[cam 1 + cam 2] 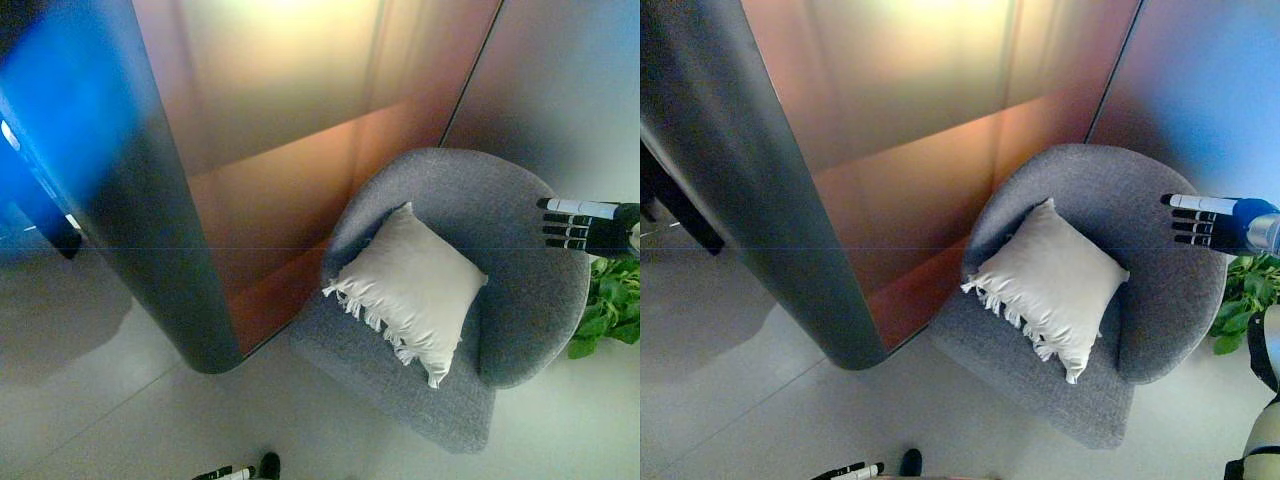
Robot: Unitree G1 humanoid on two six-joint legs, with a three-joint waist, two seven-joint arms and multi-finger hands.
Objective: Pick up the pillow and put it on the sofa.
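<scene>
A white pillow with a fringed edge leans on the seat and backrest of a round grey sofa chair. My right hand hovers over the chair's right backrest rim, clear of the pillow, with its fingers straight and pointing left, holding nothing. My left hand shows only as fingertips at the bottom edge, far from the pillow; those fingers look straight.
A tall glossy panel wall with a rounded grey corner stands left of and behind the chair. A green plant sits to the chair's right. Grey floor lies in front.
</scene>
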